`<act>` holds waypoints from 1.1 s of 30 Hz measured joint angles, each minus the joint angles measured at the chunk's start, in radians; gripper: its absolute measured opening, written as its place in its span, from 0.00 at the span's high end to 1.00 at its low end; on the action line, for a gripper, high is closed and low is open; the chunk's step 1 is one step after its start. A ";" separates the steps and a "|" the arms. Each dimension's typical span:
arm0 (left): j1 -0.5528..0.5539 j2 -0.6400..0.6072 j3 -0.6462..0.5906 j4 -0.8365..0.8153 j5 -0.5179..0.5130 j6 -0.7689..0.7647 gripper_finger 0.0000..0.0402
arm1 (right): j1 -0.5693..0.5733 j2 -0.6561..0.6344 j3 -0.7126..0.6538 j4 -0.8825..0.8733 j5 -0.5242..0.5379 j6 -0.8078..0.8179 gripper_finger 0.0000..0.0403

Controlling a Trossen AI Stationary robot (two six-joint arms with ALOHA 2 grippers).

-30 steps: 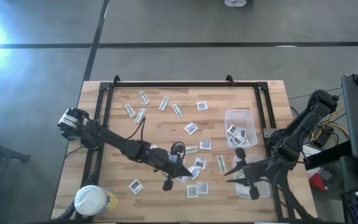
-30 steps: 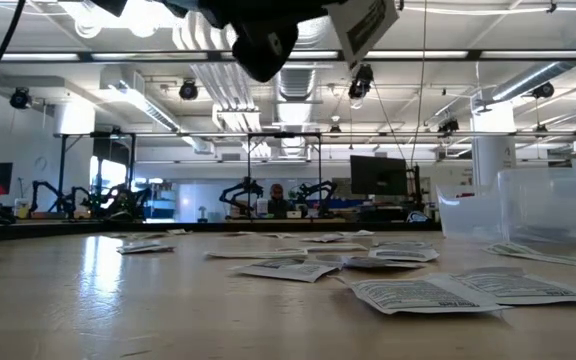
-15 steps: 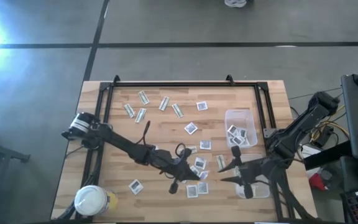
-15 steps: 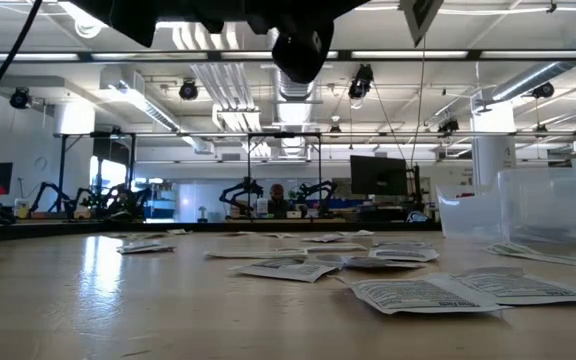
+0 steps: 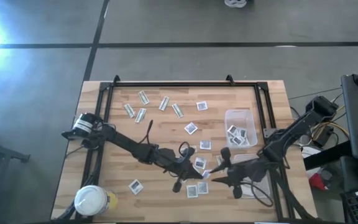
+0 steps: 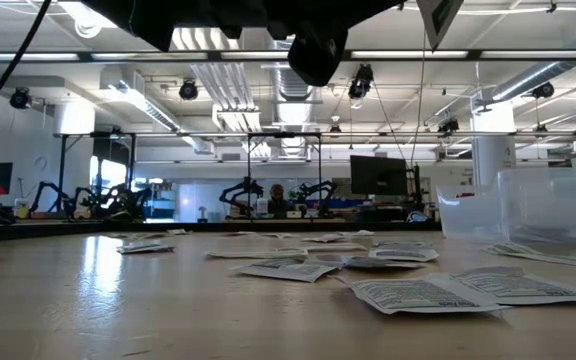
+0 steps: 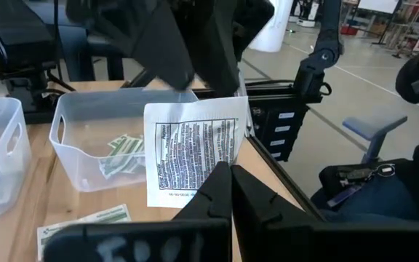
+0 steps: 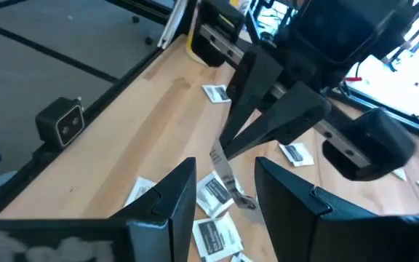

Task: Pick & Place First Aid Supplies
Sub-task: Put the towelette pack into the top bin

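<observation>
Packet in the air: the left gripper (image 7: 230,175) has its dark fingers pinched tight on the bottom edge of a square white packet with dense dark print (image 7: 195,149), and the flat sachet stands upright above them, its printed face toward the wrist camera. From above, that left gripper (image 5: 199,176) sits over the middle-right of the wooden table (image 5: 160,130), nose to nose with the right gripper (image 5: 216,174). The right gripper's fingers stand apart, nothing between them, pointed at the raised packet, which shows edge-on as a thin pale sliver (image 8: 222,166) in its wrist view. Below, more square white printed packets (image 5: 197,188) lie flat and scattered, some overlapping. Narrow pale green-and-white strips (image 5: 143,97) dot the far side of the table. Behind the held packet sits a clear plastic tub (image 7: 115,138) with green-and-white strips inside. A second clear tub (image 5: 240,127) holds several white packets. A white-lidded round jar (image 5: 93,200) stands at the near left corner.
</observation>
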 joint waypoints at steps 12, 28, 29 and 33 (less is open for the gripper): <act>0.003 0.000 0.000 0.000 0.000 0.005 1.00 | -0.054 0.050 0.000 0.016 -0.055 0.038 0.73; 0.008 0.000 0.000 -0.008 -0.077 0.000 0.98 | -0.054 0.045 0.000 -0.056 -0.074 0.122 0.98; 0.009 -0.001 0.000 -0.009 -0.080 0.006 0.97 | -0.054 0.045 0.000 -0.069 -0.074 0.135 0.98; 0.009 -0.001 0.000 -0.041 -0.105 0.012 0.89 | -0.054 0.045 0.000 -0.115 -0.071 0.188 0.98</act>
